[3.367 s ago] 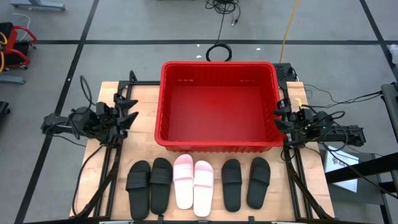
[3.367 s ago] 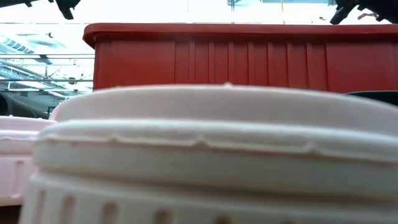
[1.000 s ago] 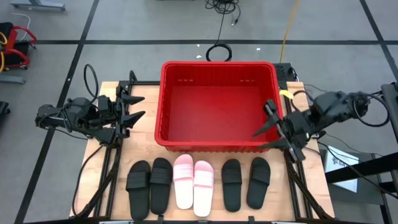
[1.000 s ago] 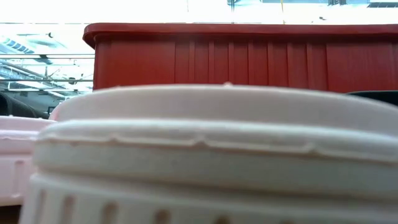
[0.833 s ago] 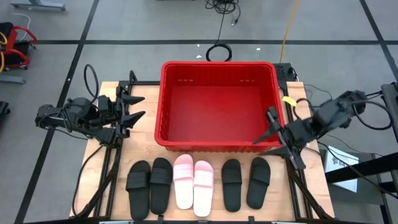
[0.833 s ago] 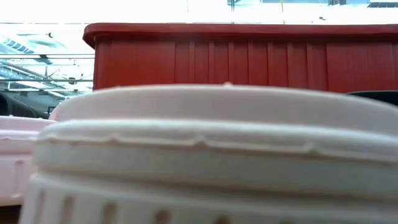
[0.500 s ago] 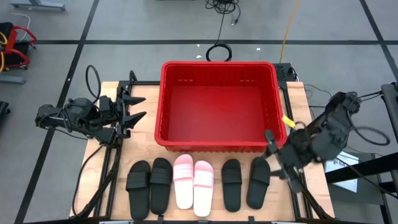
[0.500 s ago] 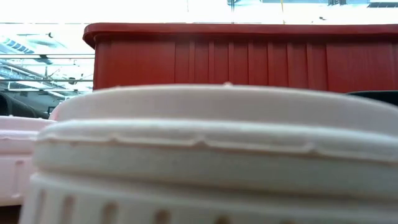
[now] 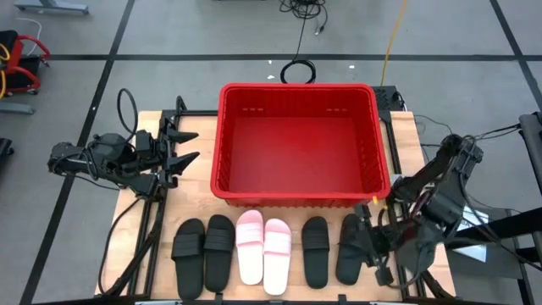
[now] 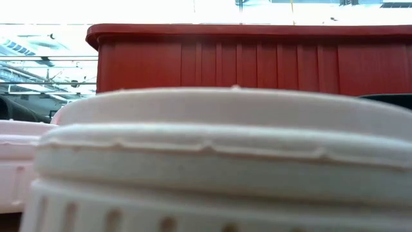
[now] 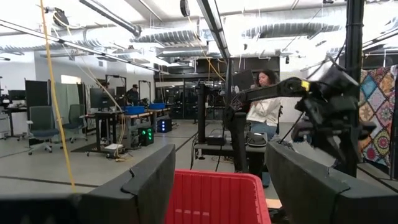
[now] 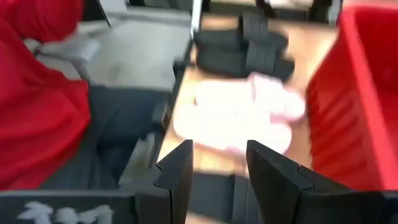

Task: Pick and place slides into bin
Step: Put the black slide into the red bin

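Six slides lie in a row, soles down, along the table's near edge: two black (image 9: 203, 252), two pale pink (image 9: 263, 247), two black (image 9: 333, 249). The red bin (image 9: 296, 199) stands behind them in mid-table. My right gripper (image 9: 373, 250) is open, low by the right side of the rightmost black slide (image 9: 351, 246), fingers pointing toward the table's left. Its wrist view (image 12: 219, 168) shows a dark slide (image 12: 217, 196) just ahead of the fingers, the pink pair (image 12: 239, 115) beyond. My left gripper (image 9: 182, 149) is open and empty left of the bin.
In the low view a pink slide (image 10: 193, 154) fills the foreground, the bin's wall (image 10: 257, 61) behind it. The right wrist view shows red cloth (image 12: 37, 93) past the table's near edge. A person (image 11: 264, 106) sits in the room beyond.
My right gripper has swung from beside the bin's right wall toward the table's near edge and down, ending by the rightmost black slide. The slides and the bin have stayed in place.
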Controlling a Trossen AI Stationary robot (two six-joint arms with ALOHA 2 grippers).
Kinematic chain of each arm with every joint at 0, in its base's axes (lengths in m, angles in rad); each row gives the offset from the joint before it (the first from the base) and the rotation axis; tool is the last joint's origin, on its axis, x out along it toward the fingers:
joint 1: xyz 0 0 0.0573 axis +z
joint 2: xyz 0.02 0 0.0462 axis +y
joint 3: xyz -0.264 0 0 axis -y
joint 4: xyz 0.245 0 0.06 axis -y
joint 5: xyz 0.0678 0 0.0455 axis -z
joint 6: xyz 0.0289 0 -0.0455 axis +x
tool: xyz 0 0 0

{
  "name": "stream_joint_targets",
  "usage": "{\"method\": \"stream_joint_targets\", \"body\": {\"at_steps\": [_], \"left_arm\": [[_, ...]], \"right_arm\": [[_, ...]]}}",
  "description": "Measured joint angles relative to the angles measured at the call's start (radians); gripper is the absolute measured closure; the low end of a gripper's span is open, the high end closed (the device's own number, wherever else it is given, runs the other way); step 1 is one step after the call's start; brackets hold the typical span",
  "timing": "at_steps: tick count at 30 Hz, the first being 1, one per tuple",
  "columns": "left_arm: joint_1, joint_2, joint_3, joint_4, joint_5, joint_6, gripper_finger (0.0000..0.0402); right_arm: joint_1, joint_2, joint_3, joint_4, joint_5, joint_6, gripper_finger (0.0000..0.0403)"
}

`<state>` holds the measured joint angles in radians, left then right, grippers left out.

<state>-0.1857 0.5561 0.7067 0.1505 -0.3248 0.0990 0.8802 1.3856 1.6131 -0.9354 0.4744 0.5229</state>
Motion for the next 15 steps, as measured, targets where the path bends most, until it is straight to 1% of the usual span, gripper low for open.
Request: {"method": "stream_joint_targets", "body": {"at_steps": [3,6,15], "left_arm": [[0.0,0.0,0.0,-0.001,0.0,0.0,0.0147],[0.0,0.0,0.0,-0.001,0.0,0.0,0.0147],[0.0,0.0,0.0,-0.023,0.0,0.0,0.0147]], "right_arm": [[-0.001,0.025,0.0,-0.064,-0.008,0.093,0.0261],[-0.001,0.047,0.0,-0.105,-0.041,0.16,0.0261],[0.001,0.128,0.0,-0.21,-0.164,0.318,0.0261]]}}
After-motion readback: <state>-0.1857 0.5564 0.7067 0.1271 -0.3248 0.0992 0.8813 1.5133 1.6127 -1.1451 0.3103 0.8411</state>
